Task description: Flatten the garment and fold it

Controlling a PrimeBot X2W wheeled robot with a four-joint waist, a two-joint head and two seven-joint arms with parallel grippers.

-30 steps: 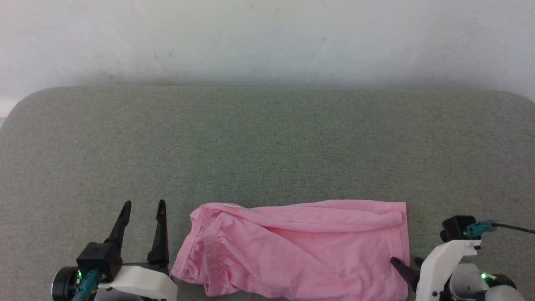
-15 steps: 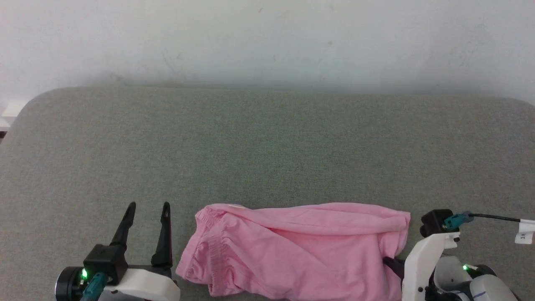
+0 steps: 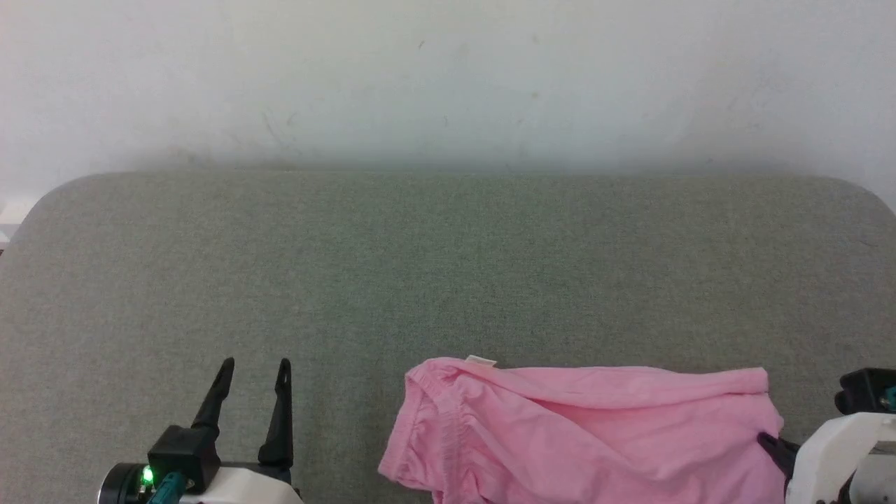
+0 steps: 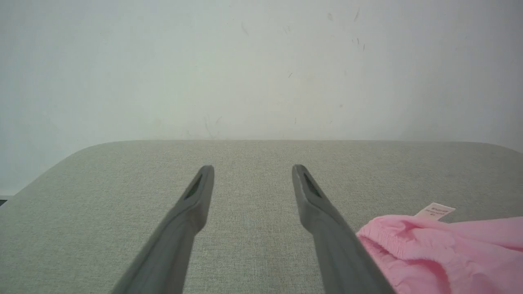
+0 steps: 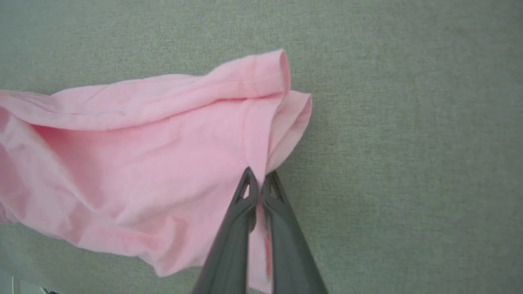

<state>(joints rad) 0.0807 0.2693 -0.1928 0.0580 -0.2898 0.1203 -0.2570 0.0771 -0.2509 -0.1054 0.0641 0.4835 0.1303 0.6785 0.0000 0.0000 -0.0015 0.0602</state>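
**Right gripper [image 5: 259, 177] pinches the garment [image 5: 143, 163]; left gripper [image 3: 254, 367] waits open.**

The right jaws are closed on a thin fold at the hem end. The rest of the garment lies rumpled on the grey cushion [image 3: 448, 280], ahead of those tips and off to one side. The left jaws stand wide apart over bare cushion with nothing between them. The waistband [image 3: 428, 420] and its label [image 4: 435, 211] sit near the outer side of one finger, apart from it. To flatten well, I judge the left jaws should close on the nearest waistband edge. Both grippers should then draw apart low and evenly, so the loose top fold unrolls rather than bunches. A shallow pinch may slip off cloth this thin.
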